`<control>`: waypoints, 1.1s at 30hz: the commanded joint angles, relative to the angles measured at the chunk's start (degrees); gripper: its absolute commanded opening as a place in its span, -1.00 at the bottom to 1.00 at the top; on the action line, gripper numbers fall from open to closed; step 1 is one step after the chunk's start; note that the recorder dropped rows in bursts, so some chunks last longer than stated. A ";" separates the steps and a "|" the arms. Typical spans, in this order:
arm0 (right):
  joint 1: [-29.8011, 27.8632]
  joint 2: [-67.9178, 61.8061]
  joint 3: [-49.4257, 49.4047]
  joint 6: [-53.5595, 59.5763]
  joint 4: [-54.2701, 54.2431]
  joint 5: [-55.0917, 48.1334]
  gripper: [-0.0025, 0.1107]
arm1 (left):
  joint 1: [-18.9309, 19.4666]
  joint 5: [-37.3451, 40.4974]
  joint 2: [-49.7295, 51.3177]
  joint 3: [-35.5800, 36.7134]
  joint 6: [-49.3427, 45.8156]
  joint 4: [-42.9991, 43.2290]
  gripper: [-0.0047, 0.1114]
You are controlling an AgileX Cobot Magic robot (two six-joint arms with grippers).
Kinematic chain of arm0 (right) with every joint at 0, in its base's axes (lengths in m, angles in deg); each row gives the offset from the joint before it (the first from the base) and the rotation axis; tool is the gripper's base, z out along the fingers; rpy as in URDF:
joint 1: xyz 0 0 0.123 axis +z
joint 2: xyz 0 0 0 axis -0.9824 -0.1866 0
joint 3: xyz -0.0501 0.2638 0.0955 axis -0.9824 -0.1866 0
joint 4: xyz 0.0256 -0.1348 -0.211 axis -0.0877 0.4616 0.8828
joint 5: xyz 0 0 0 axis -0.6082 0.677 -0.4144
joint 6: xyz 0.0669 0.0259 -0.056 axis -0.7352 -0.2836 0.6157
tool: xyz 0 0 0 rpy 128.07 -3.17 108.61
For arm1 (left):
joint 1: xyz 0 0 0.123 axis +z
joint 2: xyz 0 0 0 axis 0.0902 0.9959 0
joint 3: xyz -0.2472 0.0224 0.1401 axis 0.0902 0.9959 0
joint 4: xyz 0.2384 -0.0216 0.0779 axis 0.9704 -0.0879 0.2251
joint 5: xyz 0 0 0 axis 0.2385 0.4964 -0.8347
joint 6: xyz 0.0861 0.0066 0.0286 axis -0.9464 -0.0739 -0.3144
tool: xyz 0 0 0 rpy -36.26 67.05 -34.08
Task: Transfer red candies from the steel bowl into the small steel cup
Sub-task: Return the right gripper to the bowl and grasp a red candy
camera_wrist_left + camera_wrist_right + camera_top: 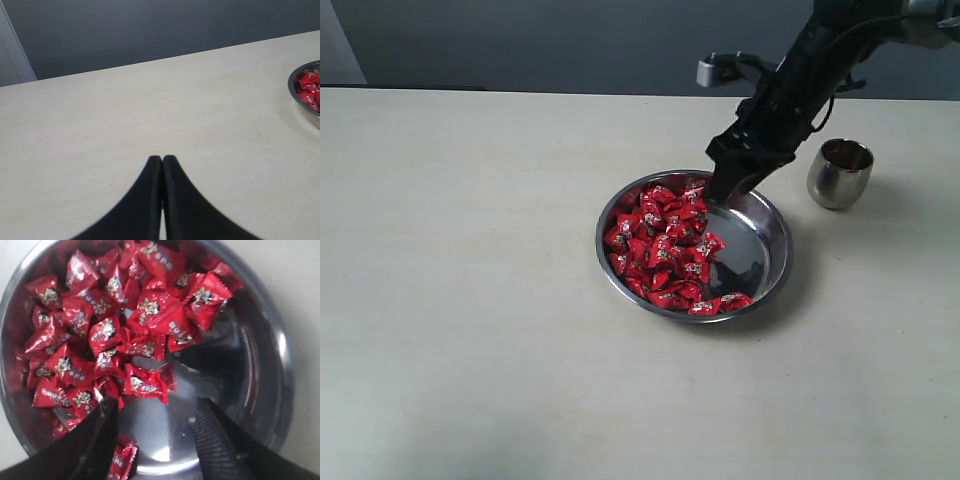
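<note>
Your left wrist view's edge cut off most of the steel bowl; in the exterior view you could not tell whether the small steel cup held anything.

So, everything here can be placed off the steel bowl, which is parked on a pale surface. The red candies are heaped in the bowl's left half, with a few strung along its near rim; the right half is left bare and shiny. The right gripper is held well above the bowl, over the edge of the heap. How wide its jaws stand can't be made out. The small steel cup is stood upright to the bowl's right, slightly farther back, clearly apart from it. Something reddish is seen at its mouth.
</note>
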 commanded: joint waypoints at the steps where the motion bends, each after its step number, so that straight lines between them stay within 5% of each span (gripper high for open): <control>1: 1.59 -2.42 0.14 0.30 2.05 -1.44 -0.12 | -0.60 -0.20 -0.25 -0.06 0.32 -0.02 -0.91; 24: 1.78 -9.59 0.14 0.11 -1.02 -1.30 -0.13 | -0.60 -0.20 -0.25 -0.06 0.32 -0.02 -0.91; 31: 1.78 -9.71 0.14 0.65 -0.89 -0.81 -0.89 | -0.60 -0.20 -0.25 -0.06 0.32 -0.02 -0.91; 33: 1.78 -9.58 0.14 0.65 -0.05 -0.81 -0.97 | -0.60 -0.20 -0.25 -0.06 0.32 -0.02 -0.91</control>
